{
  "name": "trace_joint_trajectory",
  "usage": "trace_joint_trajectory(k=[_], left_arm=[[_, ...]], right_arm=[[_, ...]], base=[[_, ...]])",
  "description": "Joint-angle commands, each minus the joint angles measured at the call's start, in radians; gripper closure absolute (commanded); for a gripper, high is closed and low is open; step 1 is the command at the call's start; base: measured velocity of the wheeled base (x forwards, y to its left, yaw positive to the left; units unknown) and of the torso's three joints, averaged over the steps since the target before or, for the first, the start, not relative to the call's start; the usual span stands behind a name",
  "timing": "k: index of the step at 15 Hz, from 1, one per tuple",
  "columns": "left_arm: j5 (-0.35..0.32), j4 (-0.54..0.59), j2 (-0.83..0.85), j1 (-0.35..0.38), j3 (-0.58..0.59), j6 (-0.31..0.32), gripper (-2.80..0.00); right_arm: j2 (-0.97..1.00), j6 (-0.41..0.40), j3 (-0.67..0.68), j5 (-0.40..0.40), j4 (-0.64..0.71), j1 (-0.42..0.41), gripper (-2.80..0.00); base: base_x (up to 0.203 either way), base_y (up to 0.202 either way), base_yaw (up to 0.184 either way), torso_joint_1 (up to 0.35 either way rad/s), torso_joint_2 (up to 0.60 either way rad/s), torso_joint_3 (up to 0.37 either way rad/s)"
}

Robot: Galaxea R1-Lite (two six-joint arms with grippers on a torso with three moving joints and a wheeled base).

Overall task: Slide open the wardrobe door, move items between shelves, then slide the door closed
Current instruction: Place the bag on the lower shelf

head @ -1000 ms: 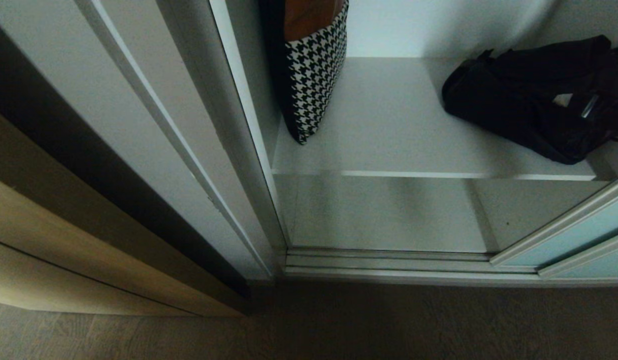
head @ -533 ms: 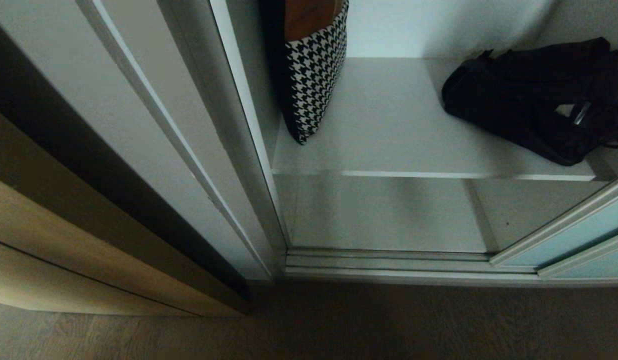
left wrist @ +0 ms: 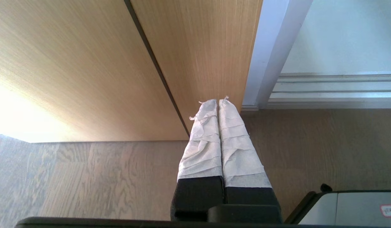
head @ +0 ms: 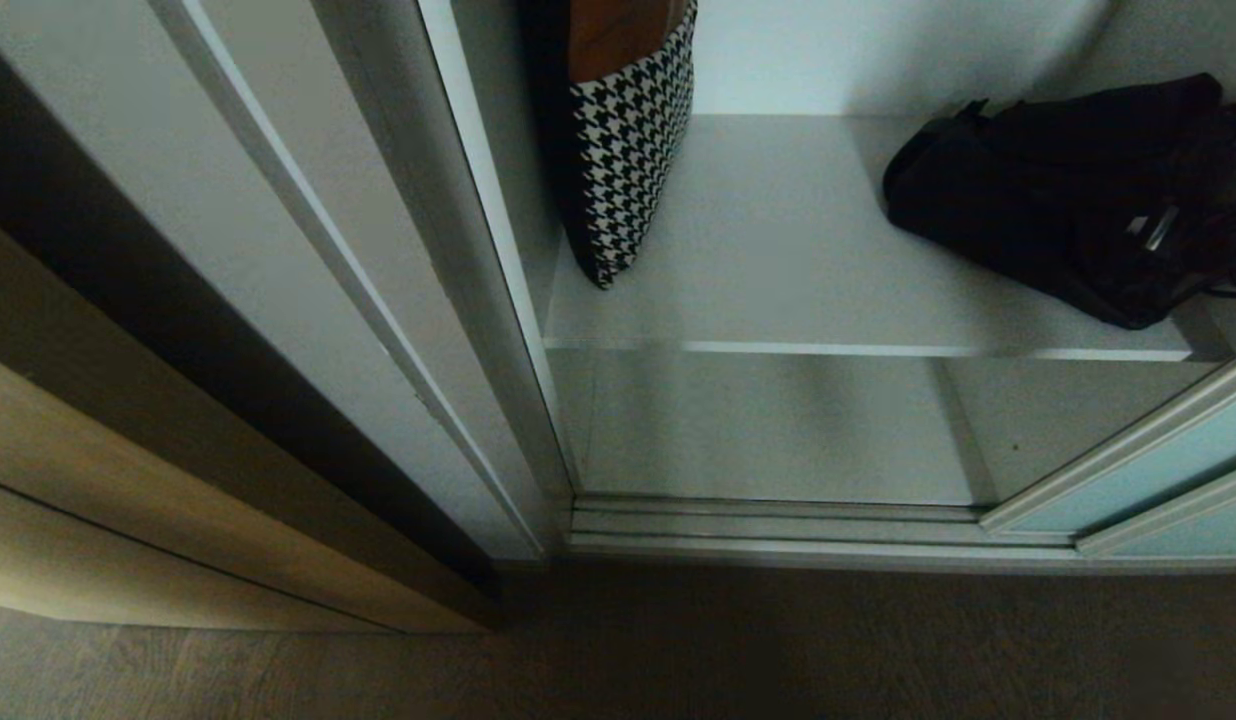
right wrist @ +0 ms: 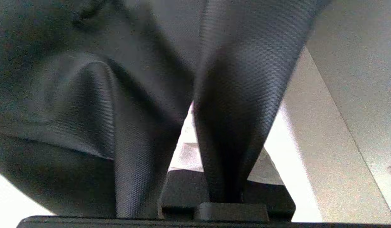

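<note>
You are looking into an open wardrobe from above in the head view. Entries, largest first.

Wardrobe frame (head: pixel 378 260): pale grey upright running diagonally through the left half of the frame.

Wood-grain panel (head: pixel 128 500): tan, filling the lower left corner; it is also filling the upper left of the left wrist view.

Floor (head: pixel 778 650): wood-patterned, lying across the bottom of the frame.

Upper shelf (head: pixel 778 250): white-grey board sitting in the centre and right, its straight front edge crossing mid-frame.

Lower shelf (head: pixel 778 430): showing just below that edge, ending at the silver door track (head: pixel 778 525).

Sliding wardrobe door (head: pixel 1168 480): pale blue-green glass in a silver frame, showing only at the lower right corner, pushed aside.

Black bag (head: pixel 1038 190): soft and lumpy, lying on the upper shelf at the upper right of the frame, against the back wall.

Houndstooth bag (head: pixel 628 150): black and white with a brown top, standing at the top centre on the same shelf, well apart from the black bag.

Right end effector (right wrist: pixel 214 139): buried in the black bag's fabric; its taped fingers (right wrist: pixel 186 155) are closing narrow on a fold of the black bag.

Left end effector (left wrist: pixel 218 104): hanging above the floor beside the wood-grain panel, its taped fingers pressing together with nothing between them.
</note>
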Motion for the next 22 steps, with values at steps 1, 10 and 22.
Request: trace_joint_trajectory(k=[1, 10, 22], left_arm=[[0.0, 0.001, 0.001, 0.0, 0.0, 0.0, 0.0], [0.0, 0.0, 0.001, 0.0, 0.0, 0.0, 0.0], [0.001, 0.001, 0.001, 0.0, 0.0, 0.0, 0.0]], right_arm=[[-0.079, -0.023, 0.039, 0.009, 0.0, 0.002, 0.0], [-0.457, -0.216, 0.338, 0.009, 0.023, 0.026, 0.0], [-0.882, -0.378, 0.578, -0.021, 0.249, 0.073, 0.0]], base=[[0.0, 0.0, 0.0, 0.0, 0.0, 0.0], [0.0, 0.0, 0.0, 0.0, 0.0, 0.0], [0.0, 0.0, 0.0, 0.0, 0.0, 0.0]])
